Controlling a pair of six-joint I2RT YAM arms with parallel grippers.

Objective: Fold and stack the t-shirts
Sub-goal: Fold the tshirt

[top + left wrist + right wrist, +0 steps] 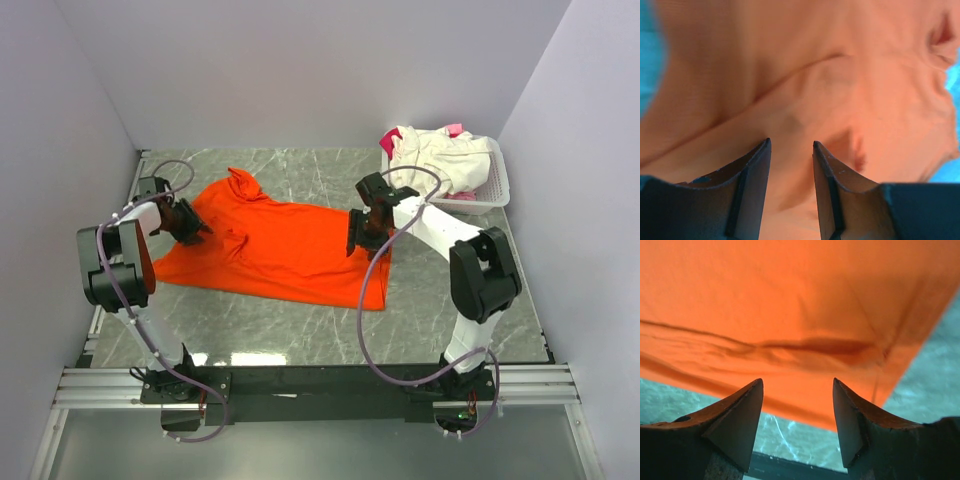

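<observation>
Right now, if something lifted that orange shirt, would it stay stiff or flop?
Probably floppy: the orange t-shirt lies flat and softly creased. It would likely sag from wherever it is pinched. Pushed, it would probably bunch up rather than slide across the table.

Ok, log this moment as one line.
orange t-shirt spread on table, unfolded | left jaws open over its left part | right jaws open near its right edge | cream shirt and pink shirt in basket

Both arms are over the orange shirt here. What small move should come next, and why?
Probably lower both and pinch the cloth: the left gripper and right gripper stand open, holding nothing, and the orange t-shirt lies spread out, not yet folded, on the table.
</observation>
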